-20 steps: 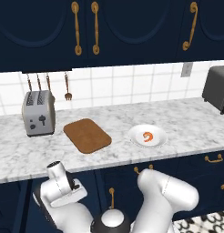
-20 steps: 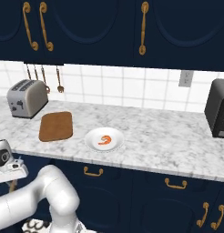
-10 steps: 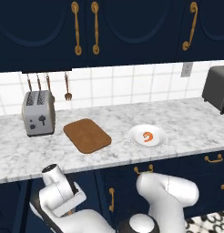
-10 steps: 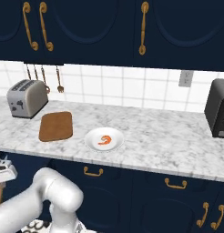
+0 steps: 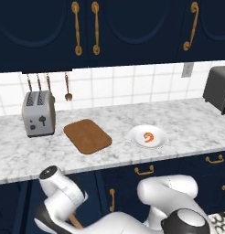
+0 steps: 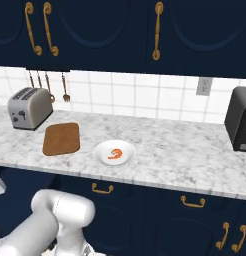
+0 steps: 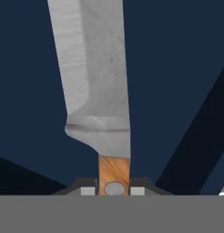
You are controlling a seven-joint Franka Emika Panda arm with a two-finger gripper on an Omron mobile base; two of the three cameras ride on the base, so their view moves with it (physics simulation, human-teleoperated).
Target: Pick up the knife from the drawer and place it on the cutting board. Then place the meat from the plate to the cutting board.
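Seen close in the hand view, the knife [image 7: 98, 77] points its grey blade away from me, and its brown wooden handle sits between my gripper's [image 7: 114, 189] fingertips, whose pads press both sides. Navy surfaces of the drawer [image 7: 177, 68] lie behind the blade. In the left base view the gripper [image 5: 73, 213] hangs below counter level at the lower left, with the brown handle [image 5: 76, 222] under it. The cutting board [image 5: 87, 136] [image 6: 61, 138] lies bare right of the toaster. On the plate [image 5: 135, 135] [image 6: 101, 156] rests the meat [image 5: 149, 137] [image 6: 114, 154].
A silver toaster [image 5: 39, 113] stands at the counter's left, with brass-handled utensils [image 5: 67, 87] hanging on the tiled wall behind it. A dark appliance [image 6: 240, 118] occupies the right end. Navy cabinet doors with brass handles [image 5: 76, 28] hang above the counter.
My hand has sunk a little lower and further left below the counter edge, almost leaving the right base view. The board, plate and meat have not moved.
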